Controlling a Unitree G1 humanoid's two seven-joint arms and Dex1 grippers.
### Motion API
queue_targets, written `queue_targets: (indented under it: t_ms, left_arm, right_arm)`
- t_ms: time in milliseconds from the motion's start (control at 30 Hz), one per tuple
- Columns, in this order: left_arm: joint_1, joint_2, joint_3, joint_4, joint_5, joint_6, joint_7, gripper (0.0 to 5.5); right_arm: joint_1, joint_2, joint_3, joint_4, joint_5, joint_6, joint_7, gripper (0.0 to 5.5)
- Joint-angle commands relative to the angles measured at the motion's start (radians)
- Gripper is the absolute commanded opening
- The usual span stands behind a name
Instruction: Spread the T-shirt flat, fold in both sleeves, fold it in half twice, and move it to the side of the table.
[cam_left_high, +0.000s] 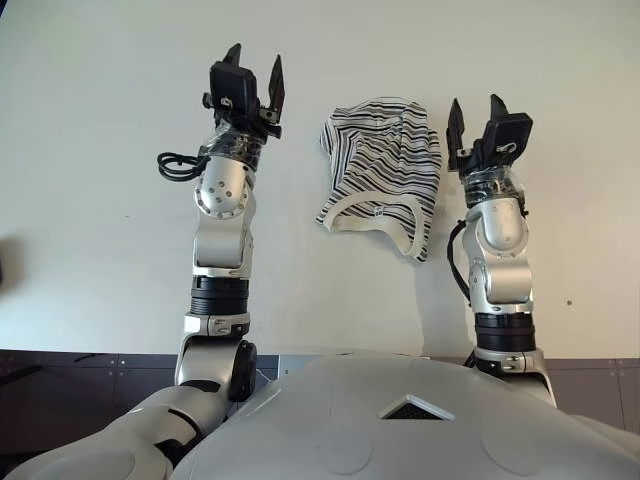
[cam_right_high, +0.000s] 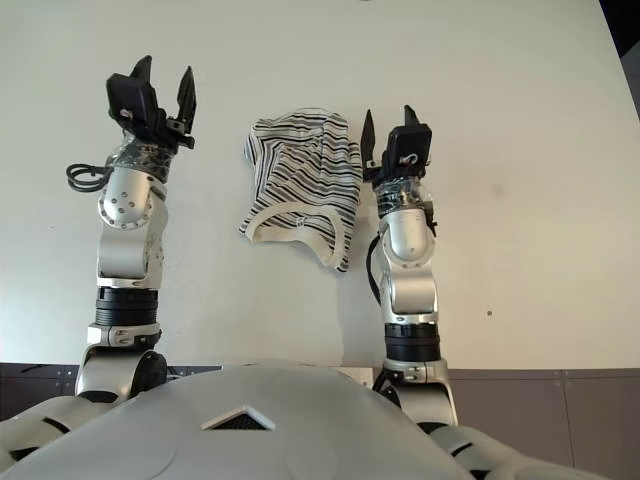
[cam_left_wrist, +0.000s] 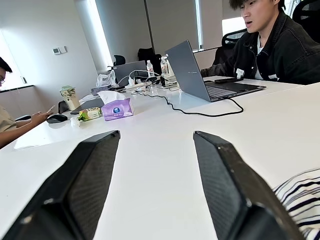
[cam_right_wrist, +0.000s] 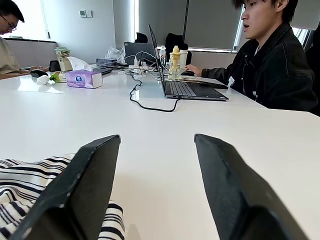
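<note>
A black-and-white striped T-shirt (cam_left_high: 385, 165) lies crumpled in a small heap on the white table (cam_left_high: 100, 150), between my two arms, its white neckline facing me. My left gripper (cam_left_high: 256, 70) stands open to the left of the heap, apart from it, with nothing between its fingers. My right gripper (cam_left_high: 476, 118) stands open just right of the heap, close to its edge, holding nothing. The left wrist view catches a striped corner of the T-shirt (cam_left_wrist: 300, 197); in the right wrist view the T-shirt (cam_right_wrist: 30, 187) lies beside one finger (cam_right_wrist: 82, 192).
Far across the table stand a laptop (cam_right_wrist: 180, 75) with a trailing black cable (cam_right_wrist: 150, 105), a tissue box (cam_right_wrist: 84, 78), bottles and small items. A person in a dark jacket (cam_right_wrist: 272, 65) sits behind the laptop. Bare white tabletop surrounds the shirt.
</note>
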Motion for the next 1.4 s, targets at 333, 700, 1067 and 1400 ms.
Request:
queue_targets:
  t_ms: [333,700,1067,1400]
  left_arm:
    - [-0.045,-0.02,-0.005,0.081,0.015,-0.048,0.027,2.72]
    - [0.066,0.151,-0.135,-0.012,0.016,-0.106,-0.268,2.72]
    - [0.087,0.46,-0.207,0.095,0.039,-0.328,-0.645,2.72]
    - [0.348,0.549,-0.174,-0.064,0.101,-0.402,-0.603,2.72]
  right_arm:
    - [-0.082,-0.019,-0.002,0.109,-0.004,-0.028,0.033,2.73]
    - [0.081,-0.246,0.099,-0.102,0.067,-0.016,0.384,2.73]
    - [0.226,-0.62,0.16,-0.26,0.192,0.081,0.854,2.73]
    - [0.455,-0.682,0.133,-0.358,0.109,0.108,0.761,2.73]
